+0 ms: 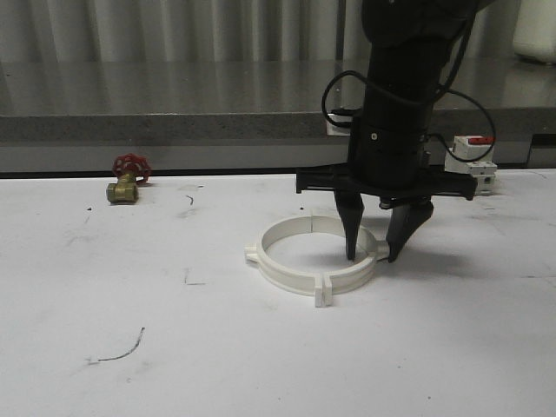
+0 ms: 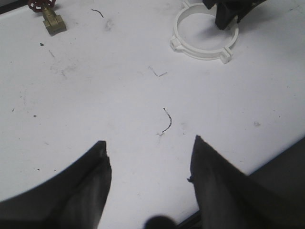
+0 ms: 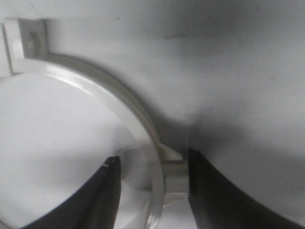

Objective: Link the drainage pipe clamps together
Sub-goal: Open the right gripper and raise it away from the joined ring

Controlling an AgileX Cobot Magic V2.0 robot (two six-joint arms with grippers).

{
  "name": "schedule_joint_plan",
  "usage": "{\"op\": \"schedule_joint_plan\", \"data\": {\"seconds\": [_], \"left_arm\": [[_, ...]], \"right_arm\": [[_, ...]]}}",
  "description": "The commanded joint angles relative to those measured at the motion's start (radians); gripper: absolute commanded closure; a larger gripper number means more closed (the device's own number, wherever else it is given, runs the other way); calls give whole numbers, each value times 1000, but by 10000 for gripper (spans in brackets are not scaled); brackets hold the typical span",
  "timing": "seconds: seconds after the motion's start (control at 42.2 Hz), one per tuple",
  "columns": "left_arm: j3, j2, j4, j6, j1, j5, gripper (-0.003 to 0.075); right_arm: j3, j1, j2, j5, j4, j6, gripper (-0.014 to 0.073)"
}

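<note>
Your right gripper (image 1: 375,254) stands open astride the white plastic ring of clamp halves (image 1: 314,258); your left gripper (image 2: 150,179) is open; a red-handled brass valve (image 1: 128,181) and a white-and-red breaker block (image 1: 473,160) sit well apart.

Front view – level, forward over the white table (image 1: 130,365), the clamp ring (image 1: 314,254) at mid-frame. Left wrist view – high and farther off, the same ring (image 2: 204,32) at upper right. Right wrist view – very close, blurred, straddling the ring's wall (image 3: 143,124).
</note>
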Motion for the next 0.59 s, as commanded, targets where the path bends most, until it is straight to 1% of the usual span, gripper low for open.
{"op": "schedule_joint_plan", "data": {"seconds": [0.0,0.142,0.213,0.332,0.403,0.569], "left_arm": [[-26,-2,-9,-12,-7,-63,358],[-26,-2,-9,-12,-7,-63,358],[-26,-2,-9,-12,-7,-63,358],[-26,-2,-9,-12,-7,-63,358],[-26,-2,-9,-12,-7,-63,358],[-26,-2,-9,-12,-7,-63,358]], "right_arm": [[-21,2,-81,-19,-23,-3,230],[-21,1,-150,14,-96,-10,230],[-21,0,-201,18,-126,-65,230],[-21,-9,-299,-6,-124,-209,230],[-17,-18,-366,-11,-117,-263,230],[28,-50,-540,-40,-113,-275,230]]}}
